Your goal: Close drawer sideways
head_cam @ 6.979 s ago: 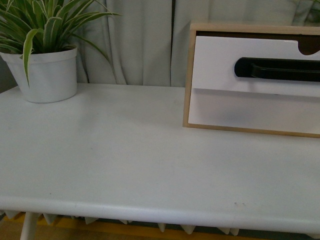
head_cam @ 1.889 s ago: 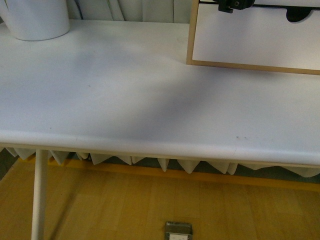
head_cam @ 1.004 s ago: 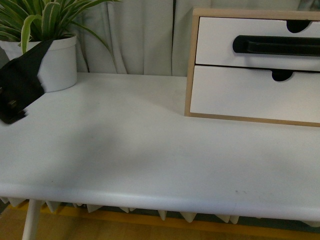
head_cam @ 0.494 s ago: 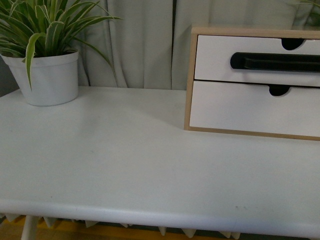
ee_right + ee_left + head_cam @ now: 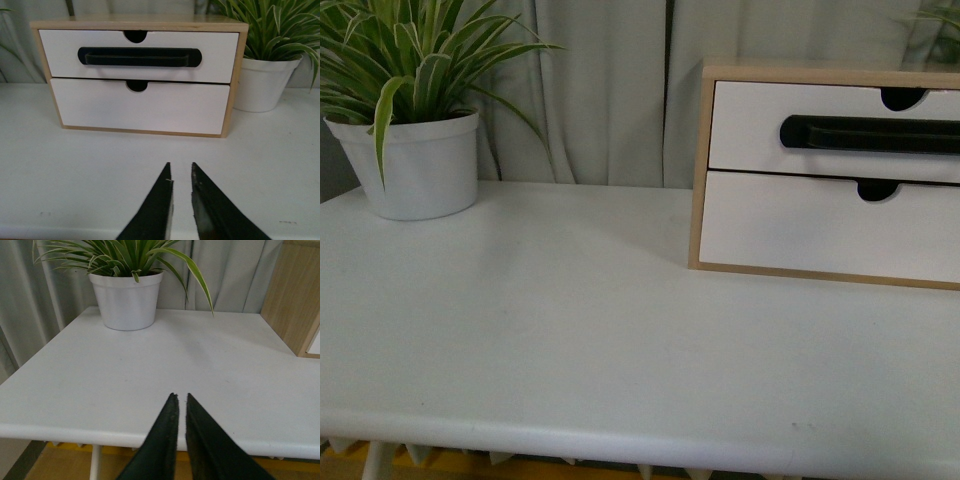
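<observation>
The drawer (image 5: 137, 56) with the black bar handle (image 5: 139, 56) sits flush in its wood frame (image 5: 233, 80), looks done; left gripper (image 5: 179, 402) and right gripper (image 5: 181, 172) nearly pressed together, holding nothing, parked well clear of it

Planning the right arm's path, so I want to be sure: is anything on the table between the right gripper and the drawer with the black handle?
Nothing visible. In the right wrist view only bare table lies between the right gripper and the drawer; the potted plant stands off beside the wooden frame.
</observation>
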Controlling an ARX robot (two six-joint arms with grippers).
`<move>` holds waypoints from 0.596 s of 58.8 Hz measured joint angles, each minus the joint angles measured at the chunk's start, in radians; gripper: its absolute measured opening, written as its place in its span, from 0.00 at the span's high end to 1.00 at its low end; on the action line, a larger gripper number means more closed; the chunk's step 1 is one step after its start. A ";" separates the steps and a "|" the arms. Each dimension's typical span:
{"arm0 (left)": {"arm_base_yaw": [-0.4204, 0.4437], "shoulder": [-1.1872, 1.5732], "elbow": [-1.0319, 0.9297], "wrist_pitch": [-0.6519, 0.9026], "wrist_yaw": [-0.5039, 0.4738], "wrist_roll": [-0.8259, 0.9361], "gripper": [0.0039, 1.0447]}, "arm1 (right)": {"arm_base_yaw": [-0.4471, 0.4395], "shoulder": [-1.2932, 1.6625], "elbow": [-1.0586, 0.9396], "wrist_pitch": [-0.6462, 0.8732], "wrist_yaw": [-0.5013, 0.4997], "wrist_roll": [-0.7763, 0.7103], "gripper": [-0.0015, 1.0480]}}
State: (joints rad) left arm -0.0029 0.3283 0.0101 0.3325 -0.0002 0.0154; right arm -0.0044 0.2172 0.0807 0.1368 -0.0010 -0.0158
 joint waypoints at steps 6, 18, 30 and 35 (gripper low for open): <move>0.000 -0.037 0.000 -0.037 0.000 -0.009 0.96 | 0.000 -0.025 -0.011 -0.011 0.000 0.002 0.99; 0.000 -0.101 0.000 -0.100 0.000 -0.013 0.96 | 0.001 -0.169 -0.028 -0.139 -0.002 0.003 0.99; 0.000 -0.150 0.000 -0.150 0.000 -0.014 0.96 | 0.001 -0.212 -0.074 -0.139 -0.002 0.003 0.99; 0.000 -0.246 0.000 -0.278 0.003 -0.013 0.96 | 0.001 -0.212 -0.074 -0.139 -0.002 0.003 0.99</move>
State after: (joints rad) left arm -0.0025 0.0818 0.0105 0.0544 0.0032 0.0021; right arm -0.0032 0.0055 0.0071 -0.0025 -0.0032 -0.0128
